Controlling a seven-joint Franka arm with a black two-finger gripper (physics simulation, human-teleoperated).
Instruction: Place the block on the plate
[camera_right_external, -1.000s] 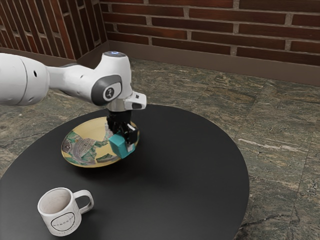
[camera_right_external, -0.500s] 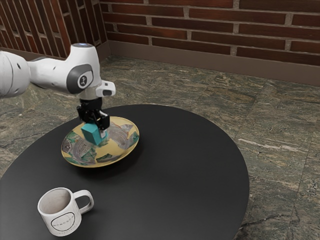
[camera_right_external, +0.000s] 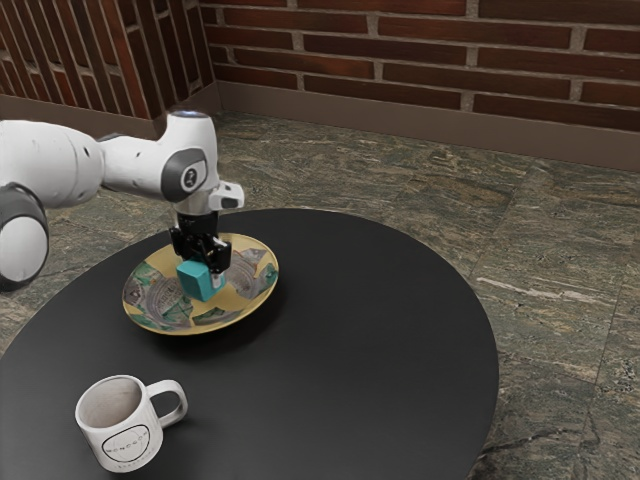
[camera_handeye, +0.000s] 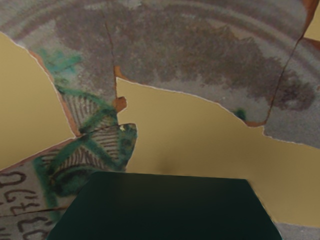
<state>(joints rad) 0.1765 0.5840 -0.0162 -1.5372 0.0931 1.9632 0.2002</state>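
The gripper (camera_right_external: 209, 269) points down over the plate (camera_right_external: 236, 303), its two black fingers pinching the block (camera_right_external: 194, 281) between them. The block is teal and sits right at the fingertips, under the gripper, with much of one face turned toward the exterior camera. Beneath it lies the plate, within whose rim the block stands in the exterior view; whether its underside touches the plate, I cannot tell.

The plate is yellow, with grey, green and brown patterns, and spreads out around the spot under the gripper on all sides. In the wrist view, the block's dark green upper side is just under the hand, and past it come yellow areas, a broad grey band with curved lines, and a green patch with fine dark stripes beside dark lettering.

The plate rests on the table (camera_right_external: 370, 330), which is black with a rounded edge and reaches out from below the gripper toward the exterior view's right. The mug (camera_right_external: 125, 432) stands upright on the table, well apart from the gripper and nearer the exterior camera, with its handle toward the exterior view's right. Beyond the gripper and the table are the stone floor (camera_right_external: 540, 240) and a brick wall (camera_right_external: 400, 70).
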